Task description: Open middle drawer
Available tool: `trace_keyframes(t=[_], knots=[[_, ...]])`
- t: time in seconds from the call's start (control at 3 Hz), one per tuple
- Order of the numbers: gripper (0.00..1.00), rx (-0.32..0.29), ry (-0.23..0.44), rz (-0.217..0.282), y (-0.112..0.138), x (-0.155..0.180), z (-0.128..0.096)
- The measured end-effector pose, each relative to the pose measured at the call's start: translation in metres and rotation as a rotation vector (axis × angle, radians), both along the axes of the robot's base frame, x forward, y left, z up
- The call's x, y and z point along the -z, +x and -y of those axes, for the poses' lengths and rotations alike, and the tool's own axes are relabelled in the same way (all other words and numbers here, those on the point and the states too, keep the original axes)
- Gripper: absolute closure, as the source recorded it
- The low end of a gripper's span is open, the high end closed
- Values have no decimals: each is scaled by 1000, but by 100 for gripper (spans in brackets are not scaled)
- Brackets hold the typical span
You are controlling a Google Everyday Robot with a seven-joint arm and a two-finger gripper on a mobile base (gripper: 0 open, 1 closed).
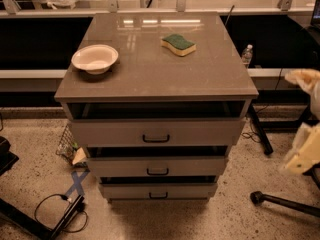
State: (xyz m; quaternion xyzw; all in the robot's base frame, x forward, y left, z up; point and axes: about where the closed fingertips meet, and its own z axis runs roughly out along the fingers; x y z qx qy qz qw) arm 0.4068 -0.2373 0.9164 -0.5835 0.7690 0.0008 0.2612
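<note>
Grey-beige middle drawer [195, 166] sits second of three under bench [150, 79]. My tool [301, 155] hangs off right edge, well apart from it, grip fully open. Plan imo: come in level, hook black handle [157, 171] dead centre, pull straight out.

The robot's arm [303, 78] shows only at the far right edge of the view, as blurred cream-coloured segments, one above the other. The end effector [301, 154] is both segments, its two open fingers, about mid-height, tilted down and to the left.
</note>
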Motion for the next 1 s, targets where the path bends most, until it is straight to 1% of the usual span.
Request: trace_keyframes(t=[0.33, 0.67, 1.0], knots=[[0, -5, 99, 97, 3, 32, 6], [0, -10, 174, 193, 14, 57, 6], [0, -10, 174, 191, 14, 57, 6]])
